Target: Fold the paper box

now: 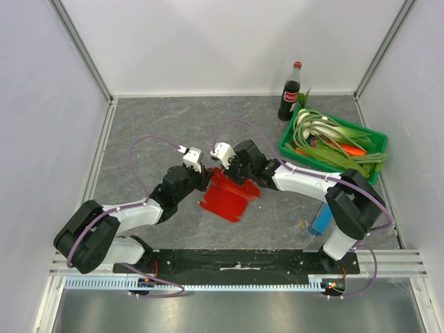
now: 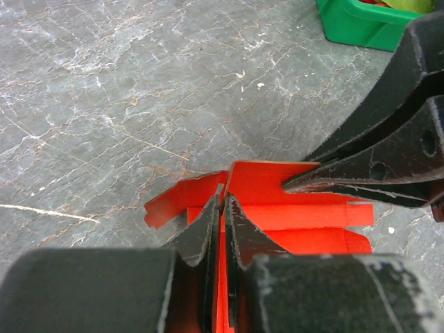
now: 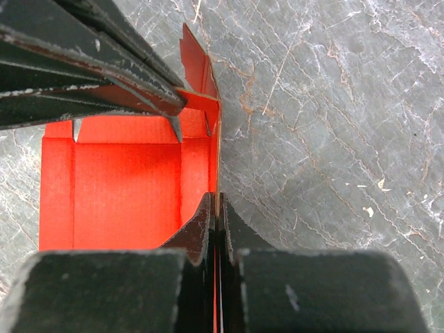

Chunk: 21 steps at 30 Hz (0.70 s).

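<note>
Near the middle of the table (image 1: 152,132), a little toward its near edge: the paper box (image 1: 229,194) sits here between my two wrists, well apart from the green crate (image 1: 333,142) by the right edge.
Left gripper (image 2: 223,198): closed almost completely on an upright red flap, with only the thickness of the card showing between the fingers.
Right gripper (image 3: 216,201): pinched tight on a raised side wall, with a thin red line of card running between the fingers.
Same wall or neighbouring walls: I cannot tell, but each wrist view shows the other gripper's tip at the far end of the card I hold.
Why I hold it so: as I judge it, each grip keeps thin card standing so the corner can be squared and its tab tucked. If either let go, the wall would likely sag back flat.
Why low and close: the creases are short, so my fingers have to work right at the fold.
Look of the box: bright red, thin and matte.
Base panel: flat on the table, with crisp crease lines.
Edges: small notches and tabs are cut into them.
Progress: partly formed, with the part toward the near edge apparently lying spread out.
</note>
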Each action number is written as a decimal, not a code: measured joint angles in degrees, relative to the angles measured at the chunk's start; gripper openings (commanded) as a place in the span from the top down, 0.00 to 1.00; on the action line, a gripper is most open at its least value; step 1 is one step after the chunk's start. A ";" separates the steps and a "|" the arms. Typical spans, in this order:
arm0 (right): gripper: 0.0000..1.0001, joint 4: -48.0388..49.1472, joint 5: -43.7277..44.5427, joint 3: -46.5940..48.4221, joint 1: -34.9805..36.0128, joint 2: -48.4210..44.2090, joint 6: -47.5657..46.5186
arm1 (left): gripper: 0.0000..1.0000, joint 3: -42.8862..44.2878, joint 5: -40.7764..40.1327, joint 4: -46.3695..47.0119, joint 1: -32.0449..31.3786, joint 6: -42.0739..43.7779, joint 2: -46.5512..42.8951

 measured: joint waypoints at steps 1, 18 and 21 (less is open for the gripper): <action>1.00 0.07 0.28 0.04 0.02 0.00 0.02 | 0.92 0.00 0.15 0.13 -0.04 -0.02 0.00; 0.09 -12.09 14.67 10.36 0.28 2.21 14.75 | 0.98 -3.98 -11.61 6.58 -2.05 -3.23 0.98; 0.08 -21.27 19.93 15.67 0.28 1.53 24.06 | 0.98 -5.05 -14.27 8.24 -3.45 -3.26 1.03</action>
